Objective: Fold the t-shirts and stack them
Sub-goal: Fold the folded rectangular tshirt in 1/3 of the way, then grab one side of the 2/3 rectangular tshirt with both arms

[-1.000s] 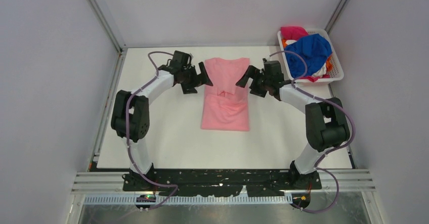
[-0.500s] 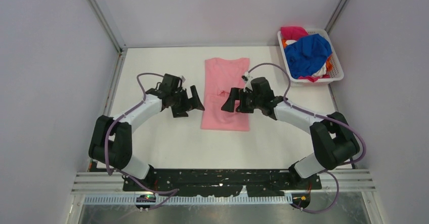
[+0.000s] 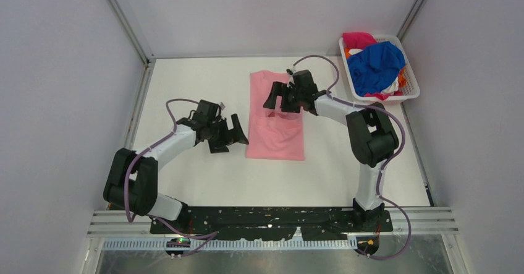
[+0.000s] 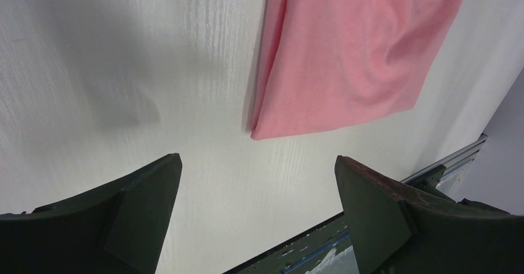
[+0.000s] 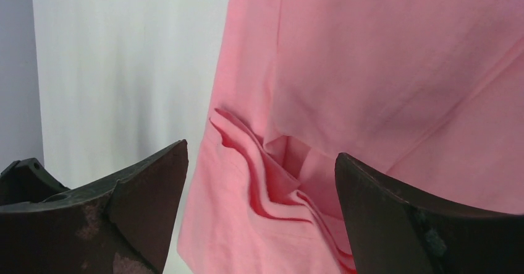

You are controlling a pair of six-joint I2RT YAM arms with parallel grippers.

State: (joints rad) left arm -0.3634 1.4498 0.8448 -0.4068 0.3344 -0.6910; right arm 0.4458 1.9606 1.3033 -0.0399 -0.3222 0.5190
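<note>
Both pincers stand wide apart and hold nothing. My left pincer (image 3: 230, 137) hangs over bare worktop (image 3: 198, 175), just beside the near left corner of the pink t-shirt (image 3: 276, 132); the wrist view shows that corner ahead of the fingers, with no cloth between them. My right pincer (image 3: 281, 98) sits above the far half of the same shirt, its fingers straddling a small bunch of pleated cloth near the shirt's middle. From the wrist view I cannot tell whether the tips touch the fabric. The pink t-shirt lies lengthwise mid-worktop as a long narrow strip, its sides apparently turned in and its lower part a bit rumpled. My read: first shirt partly folded, crosswise fold not yet made. Further out, the basket (image 3: 413, 88) at the far right corner holds the rest in a heap: blue t-shirt (image 3: 377, 64) on top, magenta (image 3: 358, 39) behind it, scraps of orange (image 3: 403, 76) and white (image 3: 390, 88) at the edge. None of those is folded, and no stack is begun. Most of the job is left.
</note>
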